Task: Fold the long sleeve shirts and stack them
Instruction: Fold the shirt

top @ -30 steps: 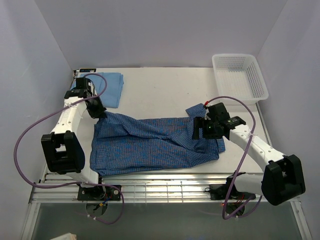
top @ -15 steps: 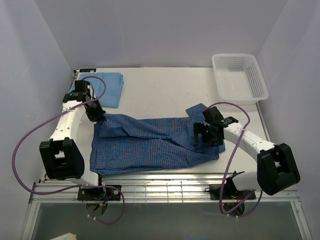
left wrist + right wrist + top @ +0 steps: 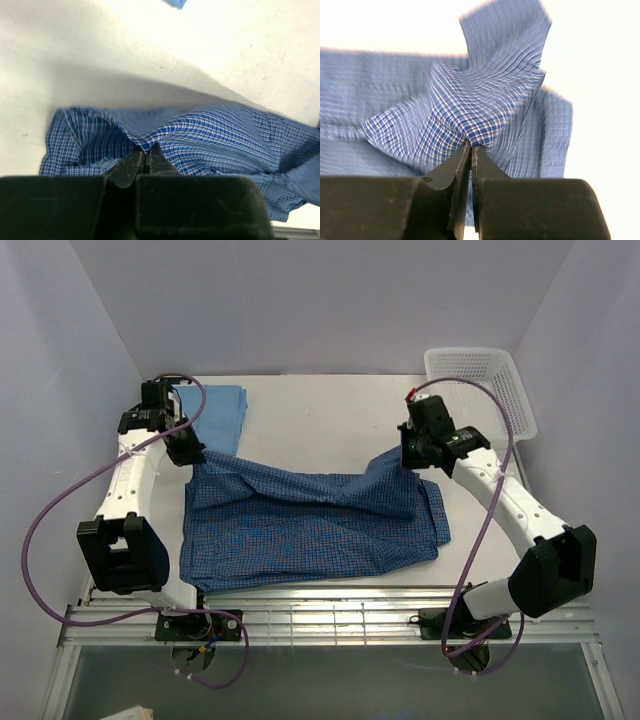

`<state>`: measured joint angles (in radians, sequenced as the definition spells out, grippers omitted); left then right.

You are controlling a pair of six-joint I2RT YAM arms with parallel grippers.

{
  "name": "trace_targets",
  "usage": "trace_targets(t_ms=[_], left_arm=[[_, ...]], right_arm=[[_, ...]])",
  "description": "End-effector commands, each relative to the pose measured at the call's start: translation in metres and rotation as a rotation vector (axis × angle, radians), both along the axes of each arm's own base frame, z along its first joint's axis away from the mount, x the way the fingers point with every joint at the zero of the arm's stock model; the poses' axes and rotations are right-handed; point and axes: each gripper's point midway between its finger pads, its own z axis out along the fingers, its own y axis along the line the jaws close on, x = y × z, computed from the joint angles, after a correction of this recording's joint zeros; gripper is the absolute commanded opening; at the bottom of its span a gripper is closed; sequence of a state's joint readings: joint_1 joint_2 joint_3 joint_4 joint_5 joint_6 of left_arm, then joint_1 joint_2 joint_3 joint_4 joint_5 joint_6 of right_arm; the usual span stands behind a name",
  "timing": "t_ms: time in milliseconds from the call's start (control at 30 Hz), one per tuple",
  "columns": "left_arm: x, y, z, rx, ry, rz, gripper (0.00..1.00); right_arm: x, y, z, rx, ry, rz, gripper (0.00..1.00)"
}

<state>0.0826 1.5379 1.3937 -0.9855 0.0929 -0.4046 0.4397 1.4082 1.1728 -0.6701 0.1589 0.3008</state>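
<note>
- The left claw (image 3: 188, 452) is at the far left of the table (image 3: 320, 415), at the far-left corner of the dark blue checked shirt (image 3: 300, 525). In the left wrist view its fingers (image 3: 131, 167) are pressed together, with a fold of the checked cloth (image 3: 215, 140) pinched at their tips.
- The light blue shirt (image 3: 222, 415) lies folded flat in the table's far-left corner. It is just beyond the left claw and close to the checked shirt's raised corner.
- The dark blue checked shirt is spread across the near middle of the table, its near edge running along the table's front. Most of it lies flat but wrinkled. Its two far corners rise off the surface toward the claws, and creases run between them.
- The right claw (image 3: 412, 455) is at the shirt's far-right corner. In the right wrist view its fingers (image 3: 451, 172) are closed on a bunched peak of checked fabric (image 3: 485, 105), which fans out from the tips.
- A white mesh basket (image 3: 468, 351) stands in the far-right corner of the table, just beyond the right claw and apart from both shirts.
</note>
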Motion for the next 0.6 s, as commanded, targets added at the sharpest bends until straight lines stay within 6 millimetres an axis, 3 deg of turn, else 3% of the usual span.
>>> trace_targets(t_ms=[0, 67, 267, 367, 433, 467, 500, 567], left_arm=[[0.010, 0.012, 0.028, 0.040, -0.071, 0.028, 0.00], [-0.003, 0.019, 0.020, 0.057, -0.024, 0.048, 0.00], [-0.060, 0.042, -0.007, 0.107, 0.143, 0.127, 0.01], [-0.085, 0.025, -0.024, 0.018, 0.195, 0.117, 0.09], [-0.111, 0.017, -0.047, -0.012, 0.283, 0.109, 0.12], [-0.117, 0.015, -0.053, -0.019, 0.307, 0.115, 0.15], [-0.121, 0.013, -0.057, -0.033, 0.319, 0.117, 0.31], [-0.123, 0.012, -0.063, -0.034, 0.326, 0.117, 0.48]], right_arm=[[0.014, -0.021, 0.063, -0.085, -0.137, 0.001, 0.08], [0.010, -0.026, 0.069, -0.078, -0.130, 0.002, 0.08], [-0.042, -0.050, 0.024, -0.107, 0.048, -0.003, 0.08], [-0.072, -0.060, -0.008, -0.117, 0.132, -0.007, 0.08], [-0.086, -0.065, -0.027, -0.129, 0.172, -0.012, 0.08], [-0.087, -0.065, -0.033, -0.130, 0.177, -0.018, 0.08], [-0.088, -0.064, -0.038, -0.125, 0.190, -0.020, 0.08], [-0.089, -0.060, -0.046, -0.111, 0.208, -0.004, 0.11]])
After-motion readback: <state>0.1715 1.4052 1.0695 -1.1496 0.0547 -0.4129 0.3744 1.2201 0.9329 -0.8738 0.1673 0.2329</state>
